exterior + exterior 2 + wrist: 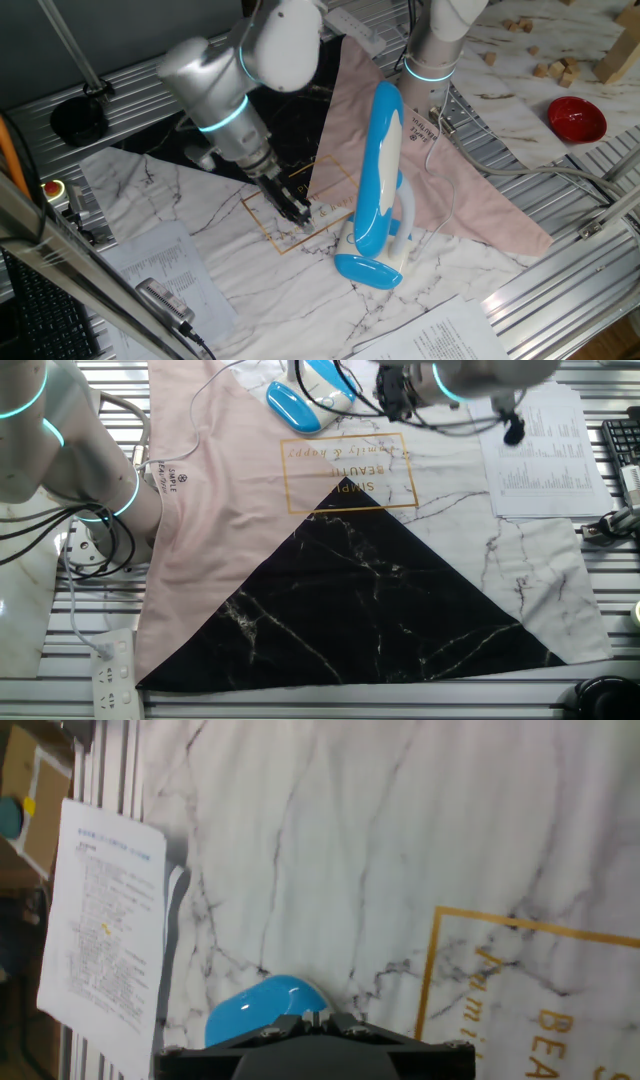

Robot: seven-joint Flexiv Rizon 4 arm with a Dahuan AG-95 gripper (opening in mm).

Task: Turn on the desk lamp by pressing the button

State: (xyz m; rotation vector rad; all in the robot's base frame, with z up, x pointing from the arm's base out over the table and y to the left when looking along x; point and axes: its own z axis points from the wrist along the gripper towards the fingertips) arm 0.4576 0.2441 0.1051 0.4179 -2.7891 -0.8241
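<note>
Hand view looks down on the marble-patterned desk (330, 830), with the blue foot of the desk lamp (378, 190) just showing at the lower edge and a printed sheet (100, 930) lying off to one side. From one fixed view, the lamp stands upright near the desk's front edge, its long blue head leaning over a pink cloth (470, 200), while the end effector (298, 212) hangs low just beside the foot, apparently not touching it. Its fingers are together. No glow shows on the lamp, so the button press appears not yet done. A red bowl (576, 118), well apart at the far corner, looks empty, though it is small in frame.
</note>
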